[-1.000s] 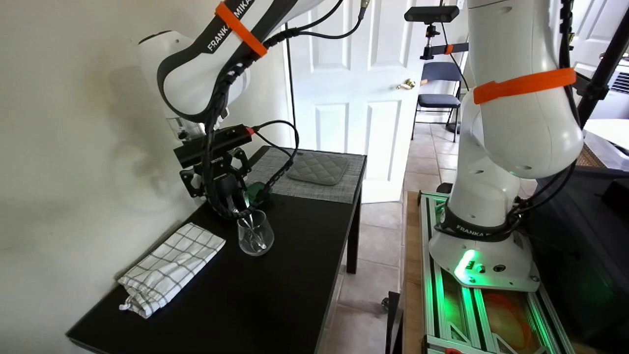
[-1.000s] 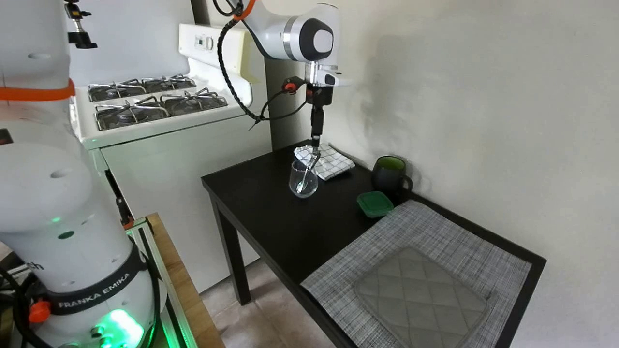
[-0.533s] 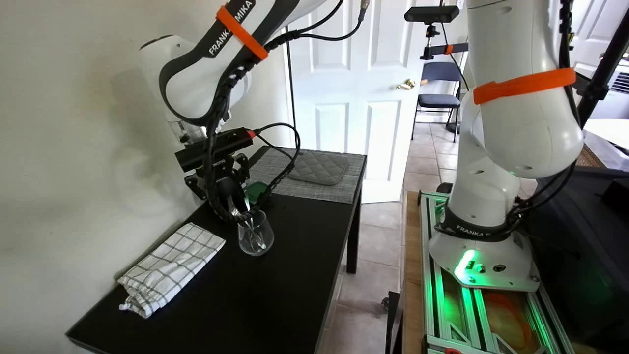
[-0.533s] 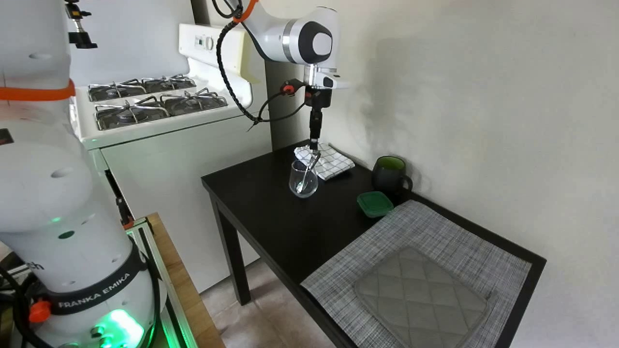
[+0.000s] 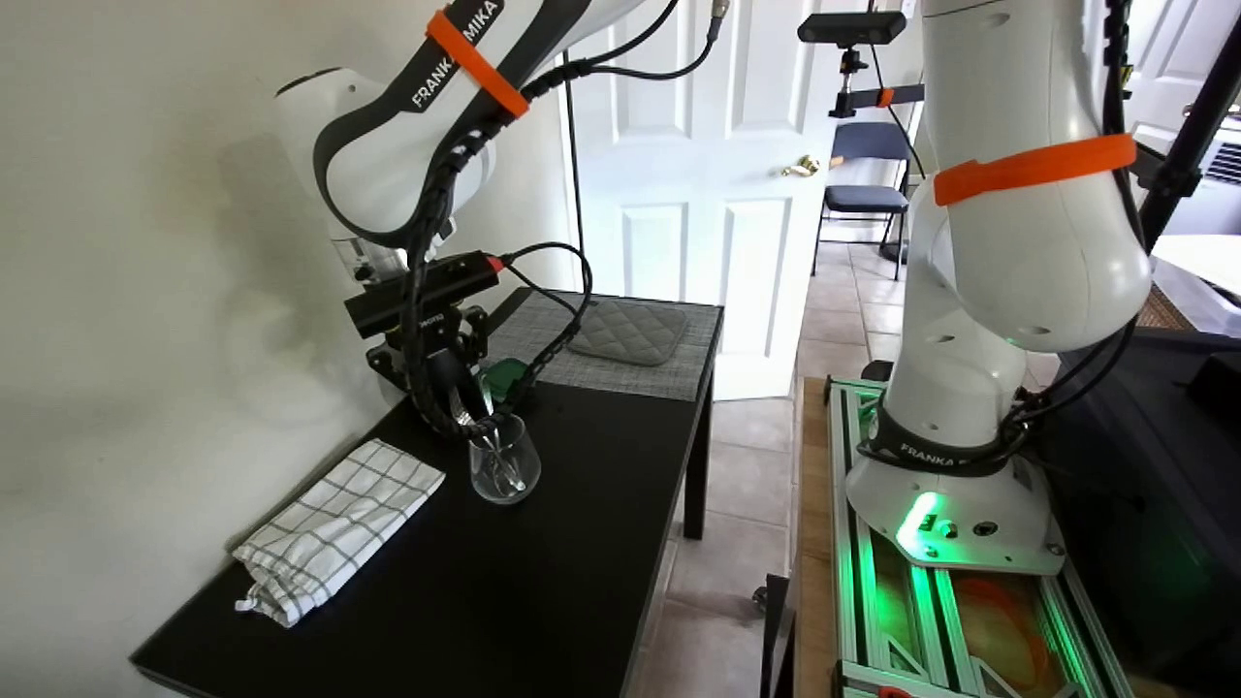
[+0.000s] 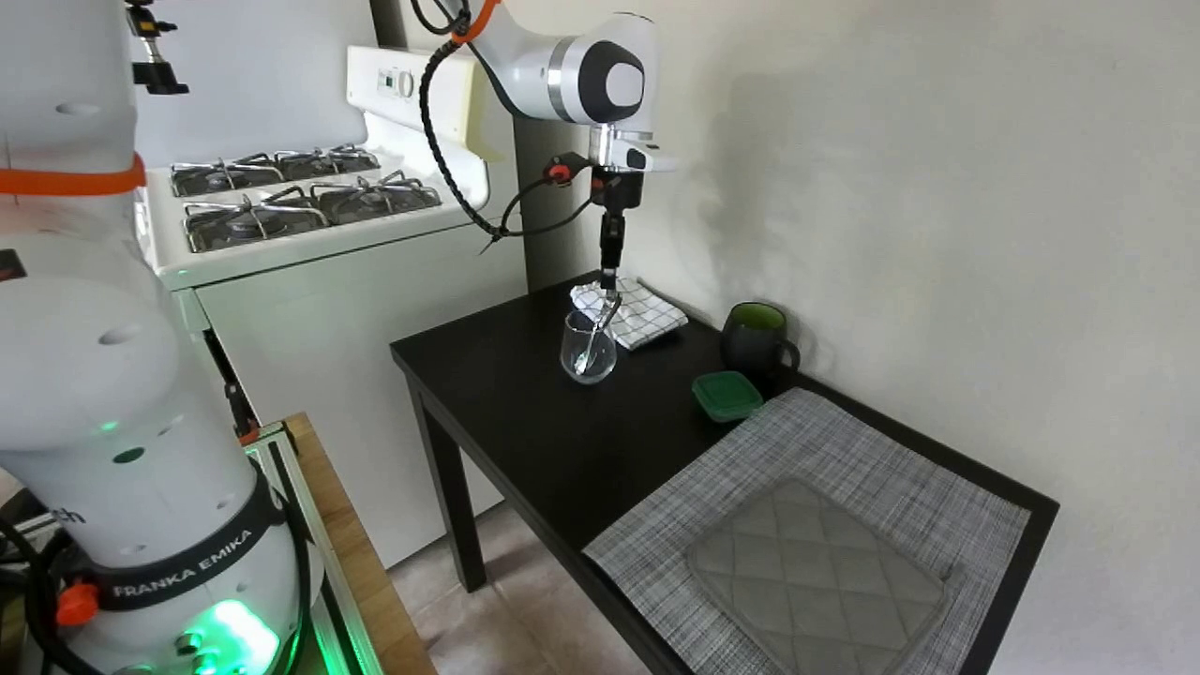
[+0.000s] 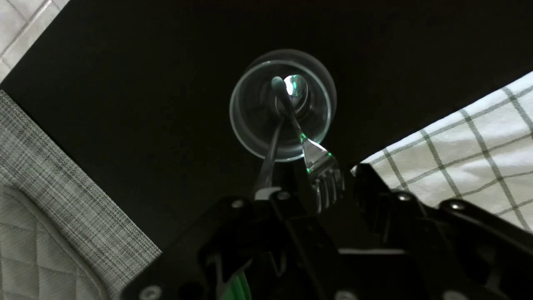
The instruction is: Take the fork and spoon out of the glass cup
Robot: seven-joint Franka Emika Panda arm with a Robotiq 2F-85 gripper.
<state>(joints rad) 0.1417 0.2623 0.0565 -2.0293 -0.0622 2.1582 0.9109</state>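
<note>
Against a pale wall [image 6: 891,206], the black tabletop [image 6: 525,403] carries the glass tumbler [image 7: 240,118], with fork [image 7: 318,160] and spoon [image 7: 271,151] leaning in it, upper ends past the rim. The claw [image 7: 327,181] stands spread, fork tines between its jaws, the spoon's handle seemingly outside one of them. Closing thus would likely catch the fork alone, and a sideways pull could drag the rim and tip the tumbler.

Home kitchen, by its look: white four-burner stove [image 6: 366,300] near black counter [image 6: 600,450] laid with woven placemat [image 6: 741,469], quilted pad [image 6: 816,572], checked cloth [image 5: 339,528] and dark mug [image 6: 753,345]; tiled floor [image 5: 742,456] underfoot, panelled white door [image 5: 700,184] beyond
</note>
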